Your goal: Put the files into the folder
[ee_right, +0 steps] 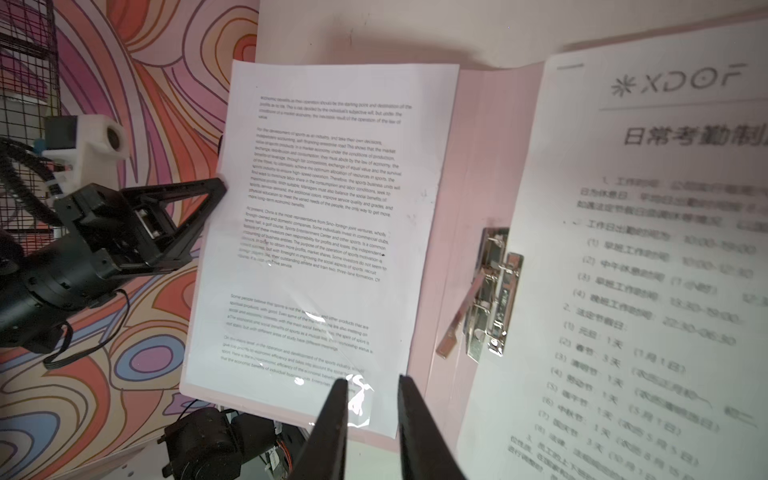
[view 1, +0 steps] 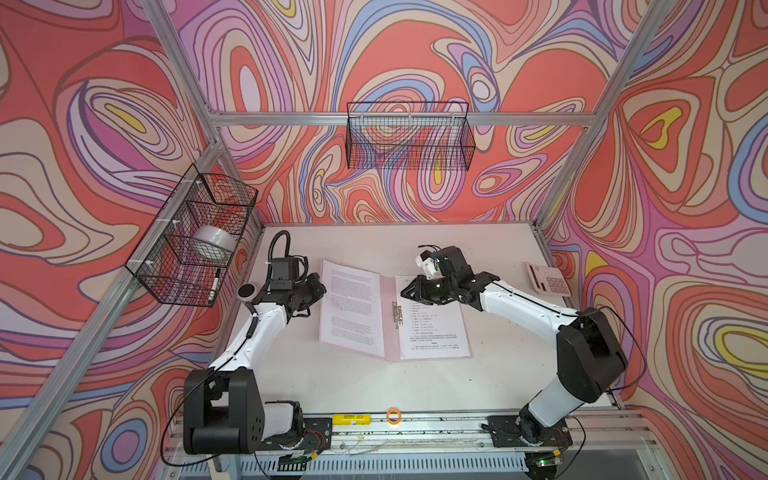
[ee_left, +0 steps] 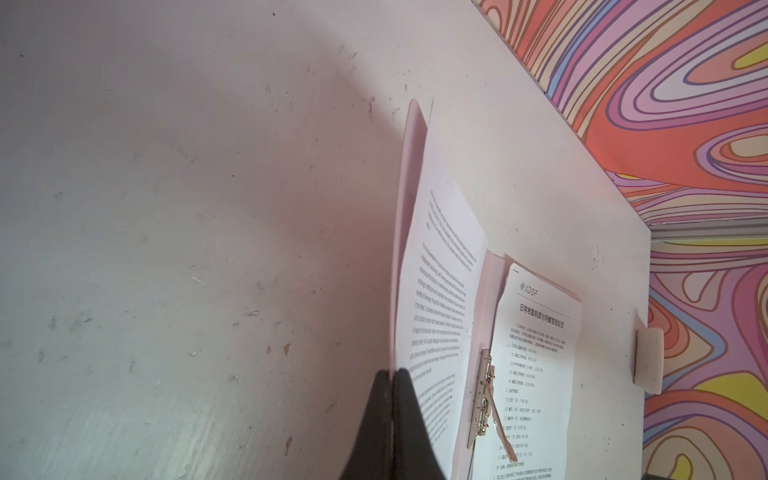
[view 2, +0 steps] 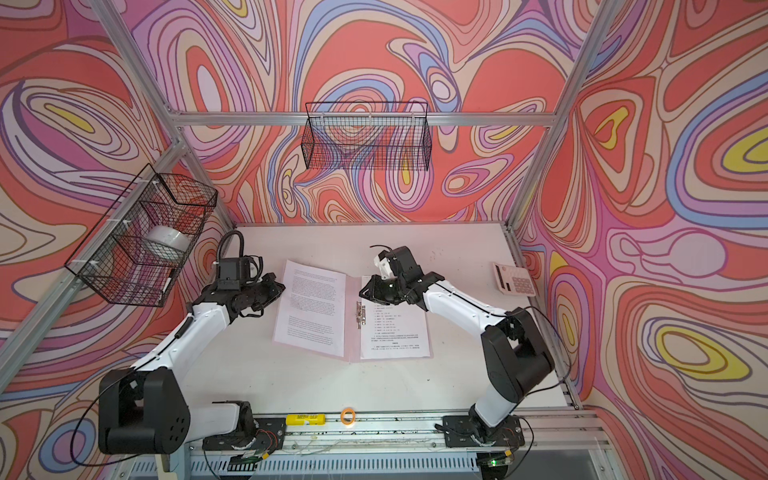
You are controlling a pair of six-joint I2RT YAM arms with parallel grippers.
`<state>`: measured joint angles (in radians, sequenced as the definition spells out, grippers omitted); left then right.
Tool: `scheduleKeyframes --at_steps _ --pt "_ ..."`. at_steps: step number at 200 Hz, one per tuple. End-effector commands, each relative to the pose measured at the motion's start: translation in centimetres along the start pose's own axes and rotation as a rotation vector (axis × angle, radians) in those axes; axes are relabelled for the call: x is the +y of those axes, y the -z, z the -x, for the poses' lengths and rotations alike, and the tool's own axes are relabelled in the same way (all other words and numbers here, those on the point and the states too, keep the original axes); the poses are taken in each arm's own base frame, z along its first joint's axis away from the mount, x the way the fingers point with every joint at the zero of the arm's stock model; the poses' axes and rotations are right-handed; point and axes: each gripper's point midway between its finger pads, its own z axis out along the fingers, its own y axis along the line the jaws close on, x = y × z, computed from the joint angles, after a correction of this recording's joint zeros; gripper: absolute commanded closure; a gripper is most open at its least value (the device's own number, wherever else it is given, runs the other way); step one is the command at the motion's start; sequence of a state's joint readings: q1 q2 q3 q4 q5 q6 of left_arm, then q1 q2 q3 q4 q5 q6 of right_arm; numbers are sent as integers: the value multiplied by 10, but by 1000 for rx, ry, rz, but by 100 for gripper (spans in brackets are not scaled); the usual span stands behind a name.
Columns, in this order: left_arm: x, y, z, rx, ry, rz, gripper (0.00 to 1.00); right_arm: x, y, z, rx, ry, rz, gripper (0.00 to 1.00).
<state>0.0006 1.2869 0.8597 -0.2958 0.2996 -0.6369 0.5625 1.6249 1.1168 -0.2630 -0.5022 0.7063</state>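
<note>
Both sheets (view 1: 351, 307) already lie inside the open folder (view 1: 387, 332) between my hands, so only shutting it seems left: my left hand (ee_left: 392, 374) is pinched tight on the cover's outer edge, my right hand (ee_right: 370, 384) hangs over its middle, jaws parted and empty.

Files (view 1: 352, 307) on folder (view 1: 387, 332); calc. (view 1: 548, 279) far right

The arms (view 1: 523, 297) have white links and black joints; the left pincer (ee_right: 218, 189) is black, triangular-framed.
</note>
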Motion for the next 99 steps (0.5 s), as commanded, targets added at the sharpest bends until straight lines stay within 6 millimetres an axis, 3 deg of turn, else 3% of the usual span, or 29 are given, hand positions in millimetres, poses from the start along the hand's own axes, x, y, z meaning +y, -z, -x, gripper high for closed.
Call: scheduleKeyframes --at_steps 1,52,99 --pt "7 10 1 -32 6 42 100 -11 -6 -9 -7 -92 3 76" --pt "7 9 -1 -27 -10 35 100 -27 -35 -33 62 -151 28 74" --pt "7 8 1 -31 -18 42 100 -30 -54 -41 84 -192 56 70"
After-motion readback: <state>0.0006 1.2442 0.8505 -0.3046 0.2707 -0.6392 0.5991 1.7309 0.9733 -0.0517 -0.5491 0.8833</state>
